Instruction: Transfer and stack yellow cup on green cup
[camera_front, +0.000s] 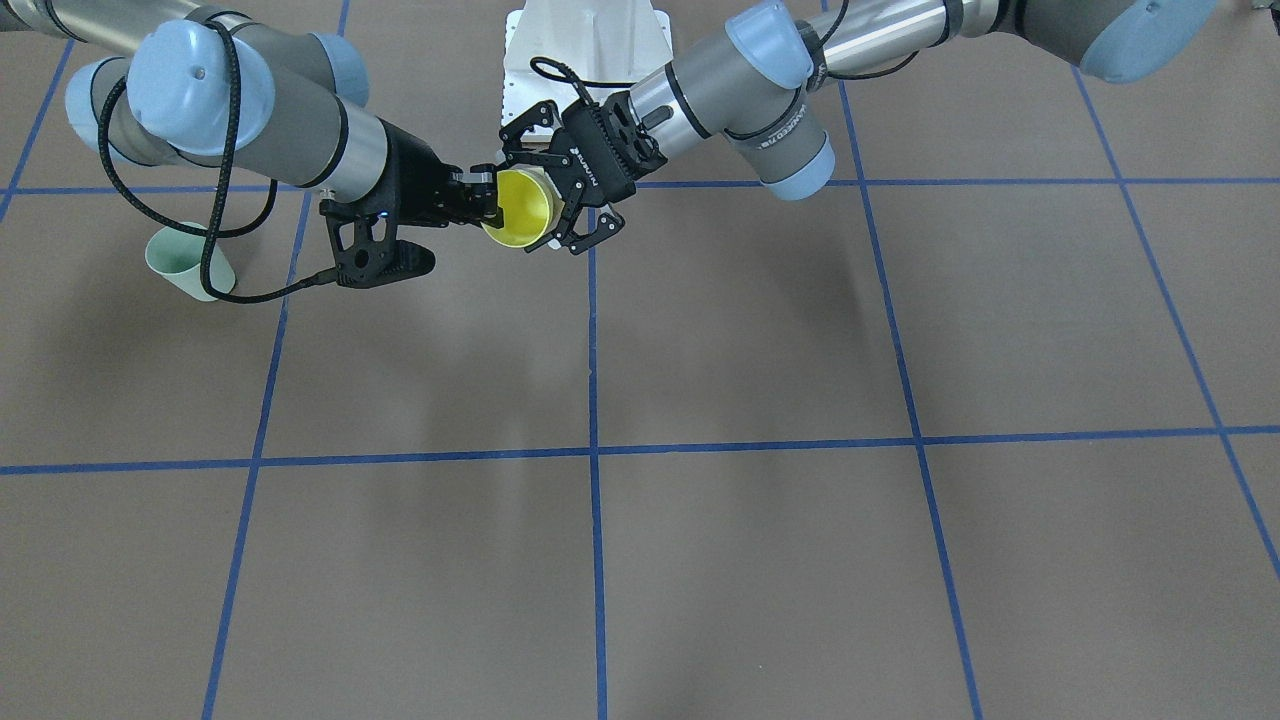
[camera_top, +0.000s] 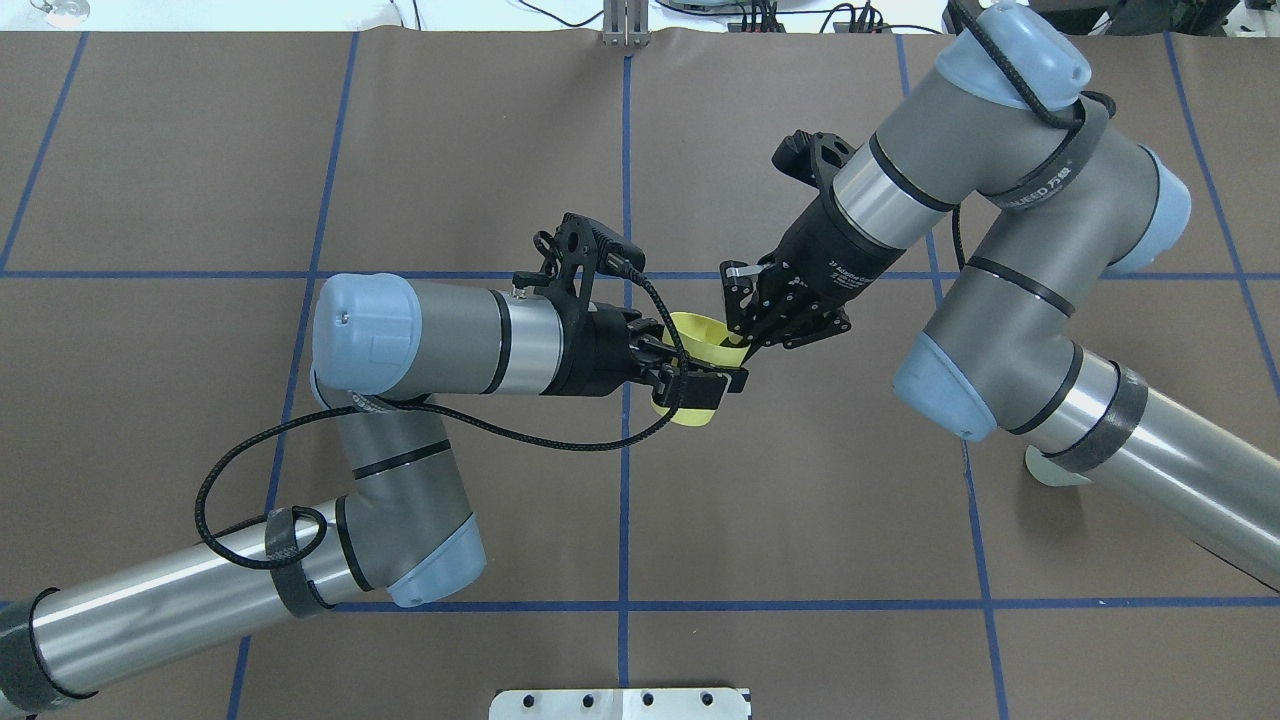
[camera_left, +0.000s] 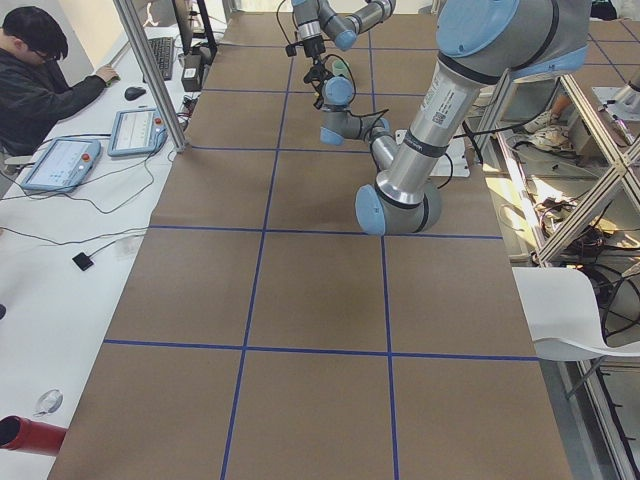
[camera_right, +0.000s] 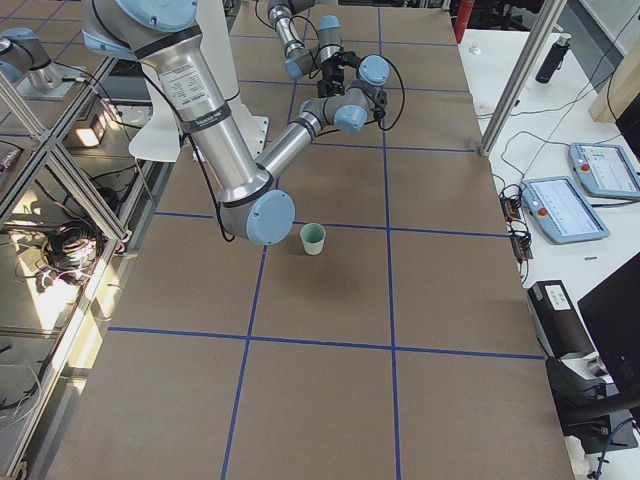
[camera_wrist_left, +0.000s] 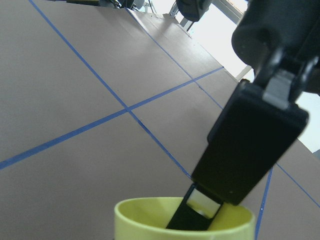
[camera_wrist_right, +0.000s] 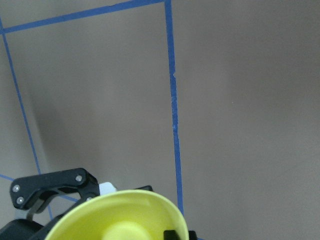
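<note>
Looking in from the robot's right end of the table (camera_right: 330, 400), the closest thing is the green cup (camera_right: 313, 238). It's standing upright on the table, mouth up, looks empty as far as I can tell, and nothing is touching it, so it's basically parked there as the stacking target. Further down, well apart from it, both arms meet in mid-air over the table for what I'd call the hand-off. The right end effector (camera_front: 487, 203) comes first. It looks pinched onto the rim wall of the yellow cup (camera_front: 522, 208), with one finger (camera_wrist_left: 245, 145) poked down inside the mouth. That makes sense, since a rim grip leaves the base free to drop into the other cup later. The yellow cup is off the table and tipped on its side, and you can see right to the bottom of it: empty apart from that finger. On the far side, the left end effector (camera_top: 703, 384) is opening around the cup's body. So right now the right one seems to have hold of it, and the left one is letting go.
</note>
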